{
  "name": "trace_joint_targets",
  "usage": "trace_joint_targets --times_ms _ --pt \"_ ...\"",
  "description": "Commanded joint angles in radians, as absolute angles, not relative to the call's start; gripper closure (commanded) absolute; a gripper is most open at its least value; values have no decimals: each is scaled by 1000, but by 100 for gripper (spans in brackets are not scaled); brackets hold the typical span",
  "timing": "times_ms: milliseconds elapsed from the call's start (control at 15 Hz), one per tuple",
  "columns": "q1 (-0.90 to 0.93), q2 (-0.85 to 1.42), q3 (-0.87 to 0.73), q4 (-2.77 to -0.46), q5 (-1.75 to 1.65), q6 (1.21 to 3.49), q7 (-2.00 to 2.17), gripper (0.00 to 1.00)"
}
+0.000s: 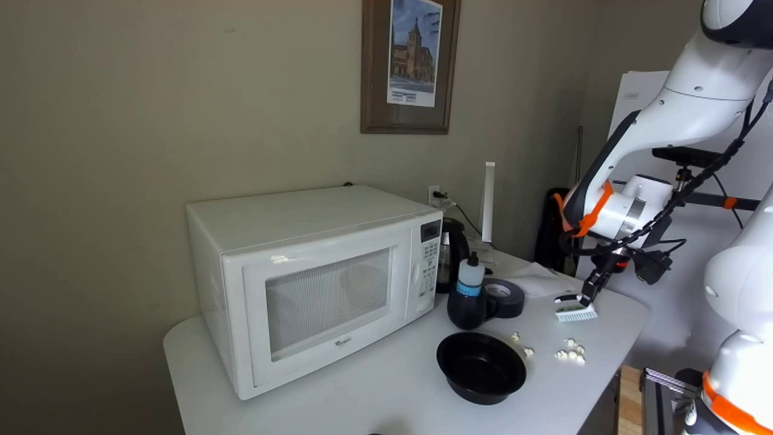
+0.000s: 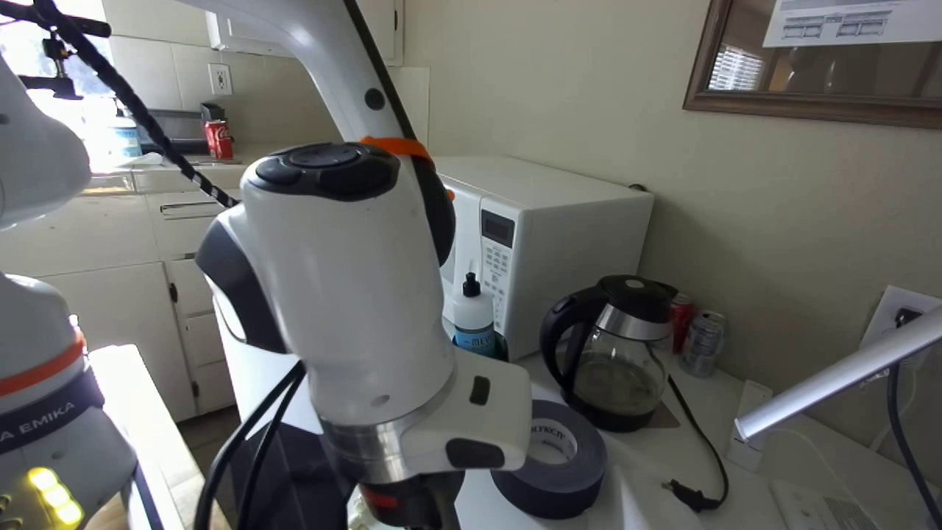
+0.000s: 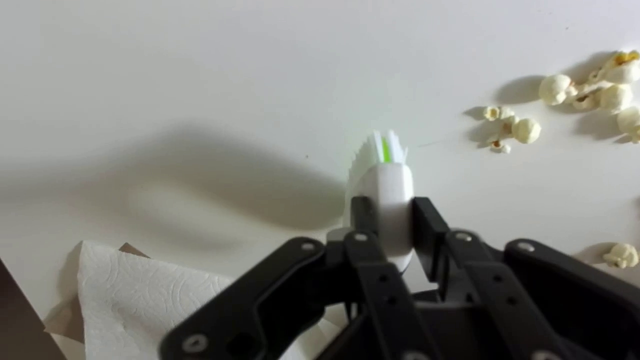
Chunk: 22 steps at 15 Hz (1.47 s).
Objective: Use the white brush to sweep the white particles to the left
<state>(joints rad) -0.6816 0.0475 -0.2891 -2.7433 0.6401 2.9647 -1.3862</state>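
The white brush [image 1: 577,313] is at the far right part of the white table in an exterior view, bristles facing down. My gripper [image 1: 588,295] is over it. In the wrist view my gripper [image 3: 393,212] is shut on the brush [image 3: 387,185], one finger on each side of its white body. I cannot tell whether the bristles touch the table. The white particles look like popcorn. A cluster [image 1: 572,355] lies nearer the camera than the brush, and it shows to the right in the wrist view [image 3: 527,131]. Two stray pieces [image 1: 529,351] lie near the bowl; one stray piece [image 3: 621,256] shows at lower right.
A black bowl [image 1: 481,368] stands left of the particles. A roll of tape [image 1: 506,298], a black mug [image 1: 466,311] with a bottle, a kettle [image 2: 614,368] and a microwave [image 1: 326,290] stand farther left and back. A paper towel [image 3: 145,300] lies beside the gripper.
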Motion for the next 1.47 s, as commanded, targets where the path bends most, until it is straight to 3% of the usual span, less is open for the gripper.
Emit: trace_joint_targets --times_ms 0,800,1400 --pt "-696 -21 -260 -2770 915 2993 -1555 94" --pt "-595 213 -153 -2760 1865 3193 -2109 94" --pt "-488 166 -190 -2750 2179 3188 -2426 94"
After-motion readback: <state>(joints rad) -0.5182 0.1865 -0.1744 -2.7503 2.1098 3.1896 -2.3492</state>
